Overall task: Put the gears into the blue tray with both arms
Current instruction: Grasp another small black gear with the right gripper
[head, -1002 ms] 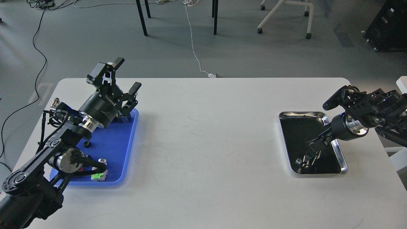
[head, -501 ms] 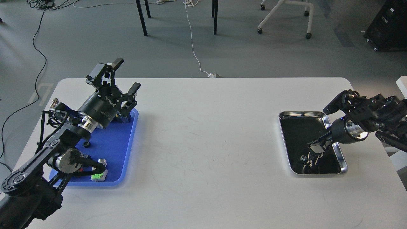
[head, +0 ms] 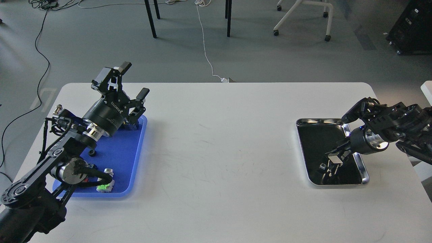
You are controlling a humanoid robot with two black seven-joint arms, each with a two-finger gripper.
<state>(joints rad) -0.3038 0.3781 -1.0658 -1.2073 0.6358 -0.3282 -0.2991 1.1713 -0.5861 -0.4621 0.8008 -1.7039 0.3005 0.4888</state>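
Note:
The blue tray point(head: 118, 152) lies at the table's left side. One small black gear point(head: 91, 153) rests on it near the left arm. My left gripper point(head: 135, 79) is raised over the tray's far end, open and empty, its fingers spread wide. My right gripper point(head: 332, 161) points down into the shiny steel tray point(head: 319, 120) at the right, just above its dark bottom. Its fingers look close together, but they are small and dark against the tray. I cannot make out whether a gear sits between them.
A green push-button switch point(head: 104, 185) and a silver-topped part point(head: 108, 171) lie at the near end of the blue tray, partly behind my left arm. The white table point(head: 219, 152) is bare between the two trays. Chair legs and cables lie on the floor beyond.
My right gripper has moved down inside the steel tray. The left arm has stayed still.

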